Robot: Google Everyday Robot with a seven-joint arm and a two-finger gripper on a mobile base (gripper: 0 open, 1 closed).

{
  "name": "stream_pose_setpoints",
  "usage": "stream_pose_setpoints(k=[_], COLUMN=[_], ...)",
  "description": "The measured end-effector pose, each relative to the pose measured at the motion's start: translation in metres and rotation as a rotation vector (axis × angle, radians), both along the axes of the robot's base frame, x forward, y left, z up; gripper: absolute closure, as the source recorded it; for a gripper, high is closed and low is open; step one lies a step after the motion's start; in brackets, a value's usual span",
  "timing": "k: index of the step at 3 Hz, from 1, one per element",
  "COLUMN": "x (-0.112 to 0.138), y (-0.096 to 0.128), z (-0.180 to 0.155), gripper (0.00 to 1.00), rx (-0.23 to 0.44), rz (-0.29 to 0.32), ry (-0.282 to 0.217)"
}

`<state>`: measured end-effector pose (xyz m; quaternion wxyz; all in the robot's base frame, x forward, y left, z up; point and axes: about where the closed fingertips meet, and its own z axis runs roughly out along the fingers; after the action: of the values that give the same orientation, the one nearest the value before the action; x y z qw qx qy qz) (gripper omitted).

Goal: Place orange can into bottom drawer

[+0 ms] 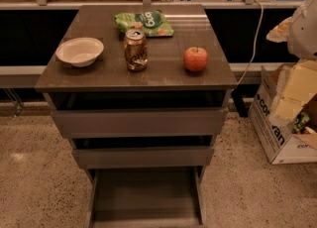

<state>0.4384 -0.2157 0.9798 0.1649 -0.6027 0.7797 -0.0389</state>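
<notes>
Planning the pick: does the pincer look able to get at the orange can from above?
Probably yes, though the pincer is only partly in view. The orange can stands upright, clear of the bowl and apple; only the green bag lies close behind, and nothing covers its top.

- A beige speckled floor [39,172] spreads under everything, lit warm and dim.
- A grey-brown metal cabinet [166,66] with a flat top stands in the middle.
- Behind the cabinet, a metal rail [49,5] with upright posts runs across above dark panels [29,38].
- An open cardboard box [270,133] sits on the floor to the right.
</notes>
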Motion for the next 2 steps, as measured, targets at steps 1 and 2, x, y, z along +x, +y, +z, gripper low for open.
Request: stream_pose_setpoints(k=[1,2], x=[-0.001,-0.009], y=[0.007,0.105], z=[0.001,0.009], gripper=[0.0,0.0], rx=[0.005,0.076], rz=[0.004,0.059], ry=[-0.003,-0.045])
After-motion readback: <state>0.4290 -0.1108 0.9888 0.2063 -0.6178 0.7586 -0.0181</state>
